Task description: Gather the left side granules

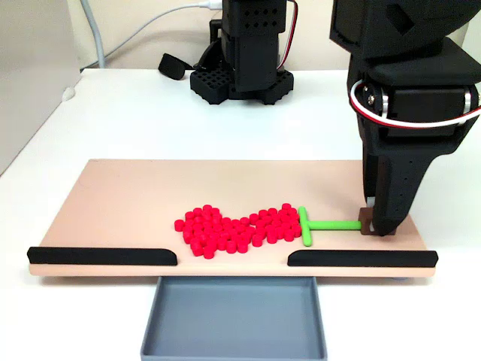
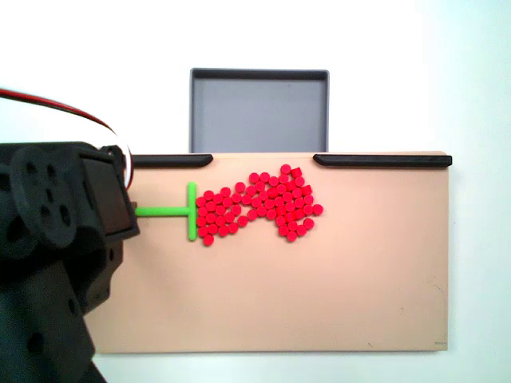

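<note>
The gripper (image 1: 378,222) is clenched on the brown end of the green T-shaped pusher (image 1: 322,224), at 3 o'clock on the beige board (image 1: 128,203) in a fixed view. The granules (image 1: 234,228) lie heaped against the pusher's crossbar, near board centre. A grey tray (image 1: 234,347) sits at 6 o'clock on the white tabletop (image 1: 143,113).

White table (image 1: 135,113), tan board, grey tray.

On my white table lies a flat, pale tan rectangular board (image 1: 128,203), and against its edge, between two black strips (image 1: 101,256), a shallow grey rectangular tray (image 1: 234,320) sits directly on the table. On the board rest a clustered patch of small bright red cylindrical plastic granules (image 1: 237,228) and a green T-shaped plastic pusher (image 1: 319,224), its crossbar touching the cluster. The black base (image 1: 240,79) of my arm stands at the table's far side in a fixed view.
</note>
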